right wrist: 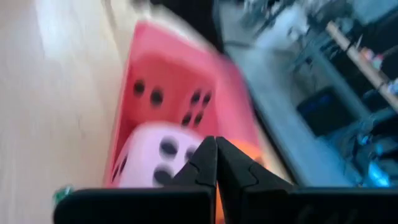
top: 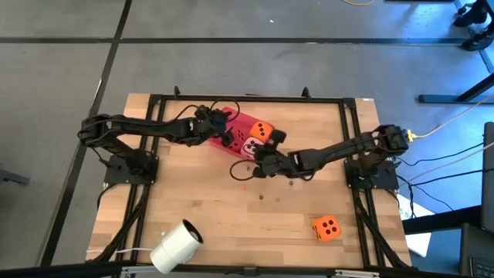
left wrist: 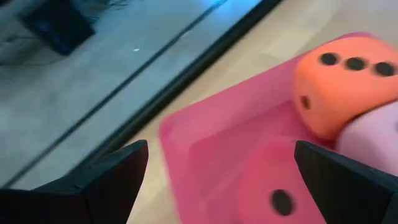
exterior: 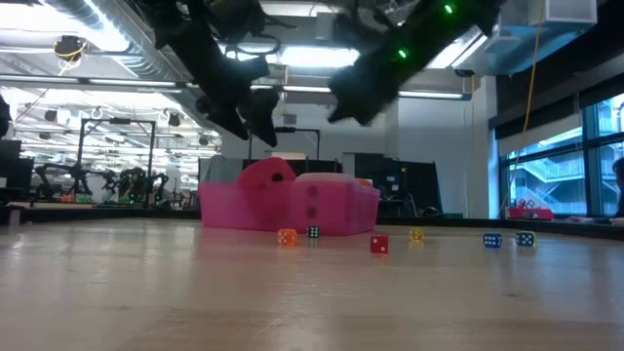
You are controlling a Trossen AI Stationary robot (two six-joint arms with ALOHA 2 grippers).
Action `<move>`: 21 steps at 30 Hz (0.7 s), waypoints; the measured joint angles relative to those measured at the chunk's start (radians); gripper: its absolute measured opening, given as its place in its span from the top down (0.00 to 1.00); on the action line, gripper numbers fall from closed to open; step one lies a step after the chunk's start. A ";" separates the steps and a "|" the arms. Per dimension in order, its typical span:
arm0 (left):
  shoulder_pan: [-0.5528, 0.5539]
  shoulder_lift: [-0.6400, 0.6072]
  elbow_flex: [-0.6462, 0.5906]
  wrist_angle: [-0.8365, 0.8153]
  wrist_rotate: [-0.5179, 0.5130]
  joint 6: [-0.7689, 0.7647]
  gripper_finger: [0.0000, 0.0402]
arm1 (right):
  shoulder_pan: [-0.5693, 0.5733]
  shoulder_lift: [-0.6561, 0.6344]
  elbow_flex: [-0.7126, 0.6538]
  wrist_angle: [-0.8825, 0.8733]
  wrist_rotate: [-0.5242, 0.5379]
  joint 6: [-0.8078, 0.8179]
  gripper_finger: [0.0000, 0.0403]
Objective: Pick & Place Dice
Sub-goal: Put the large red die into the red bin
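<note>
Hovering over the red tray (top: 241, 128), we judge the spread left gripper (left wrist: 217, 180) and the pressed-together right gripper (right wrist: 215, 163) risk colliding or knocking the pink die (right wrist: 152, 163) off.

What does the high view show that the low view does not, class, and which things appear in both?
Only the high view shows the lone orange die near the table's front right, the white roll at the front edge, and an orange die on the red tray. Only the low view shows the tiny coloured dice as a row, plus the room behind. Both show the pink die, and the left gripper and right gripper near the tray.
</note>
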 joint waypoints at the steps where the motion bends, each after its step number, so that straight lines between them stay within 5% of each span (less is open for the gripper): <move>1: 0.000 -0.001 0.000 -0.015 -0.007 0.000 0.00 | 0.003 0.002 -0.015 -0.012 -0.007 0.035 1.00; 12: -0.013 0.000 0.000 -0.116 0.153 -0.029 0.00 | -0.036 0.006 -0.134 0.089 -0.121 0.191 1.00; 21: -0.053 0.073 0.000 -0.066 0.159 -0.007 0.00 | -0.065 0.047 -0.137 0.170 -0.244 0.160 1.00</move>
